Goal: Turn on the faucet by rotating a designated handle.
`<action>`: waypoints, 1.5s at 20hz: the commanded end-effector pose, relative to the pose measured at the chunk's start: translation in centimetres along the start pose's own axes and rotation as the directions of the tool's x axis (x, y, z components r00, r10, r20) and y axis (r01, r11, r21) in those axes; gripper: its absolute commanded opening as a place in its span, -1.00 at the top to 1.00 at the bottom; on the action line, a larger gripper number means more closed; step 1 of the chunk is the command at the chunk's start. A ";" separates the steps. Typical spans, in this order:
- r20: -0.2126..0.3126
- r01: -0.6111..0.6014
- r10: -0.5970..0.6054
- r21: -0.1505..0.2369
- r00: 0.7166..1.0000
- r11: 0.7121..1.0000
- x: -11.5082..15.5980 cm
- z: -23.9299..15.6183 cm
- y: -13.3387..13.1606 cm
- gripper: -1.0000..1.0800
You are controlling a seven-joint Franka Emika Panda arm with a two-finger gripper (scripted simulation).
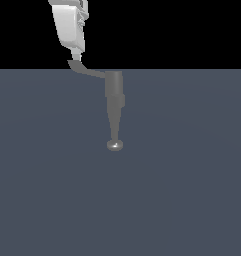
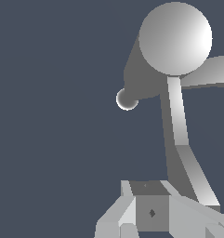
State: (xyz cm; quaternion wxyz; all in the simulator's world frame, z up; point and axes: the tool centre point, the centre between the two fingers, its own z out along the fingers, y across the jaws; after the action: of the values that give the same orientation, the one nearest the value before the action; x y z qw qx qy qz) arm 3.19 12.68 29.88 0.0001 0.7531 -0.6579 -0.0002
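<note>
The dull grey faucet (image 1: 114, 95) stands in mid scene, and its thin neck ends in a small shiny knob (image 1: 115, 145). The curved handle (image 1: 87, 71) branches off the body towards the exterior view's left. My white gripper (image 1: 78, 54) hangs over the handle's flared tip, touching it or nearly so. In the wrist view the faucet (image 2: 175, 39) shows a large round top, and the handle (image 2: 185, 153) runs from it down beside my gripper (image 2: 153, 218). The fingers (image 2: 118, 218) sit together with no gap showing, and nothing is between them.
A flat dark blue-grey floor (image 1: 192, 200) surrounds the faucet on all sides. A second grey arm (image 2: 211, 72) sticks out sideways from the faucet's round top in the wrist view.
</note>
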 end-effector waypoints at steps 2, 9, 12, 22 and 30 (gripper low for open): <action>0.000 0.000 0.000 0.000 1.000 1.000 0.0 0.0 0.9 1.00; 0.000 0.000 0.000 0.000 1.000 1.000 0.1 0.0 2.8 1.00; 0.000 0.000 0.000 0.000 1.000 1.000 0.1 0.0 3.6 1.00; 0.000 -0.001 0.001 0.000 1.000 1.000 0.2 0.0 6.3 1.00; 0.001 0.000 0.000 0.008 1.000 1.000 1.0 -0.2 7.4 1.00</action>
State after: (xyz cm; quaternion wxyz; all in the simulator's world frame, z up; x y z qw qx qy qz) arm -3.72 11.37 30.14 -0.0041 0.7546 -0.6562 0.0025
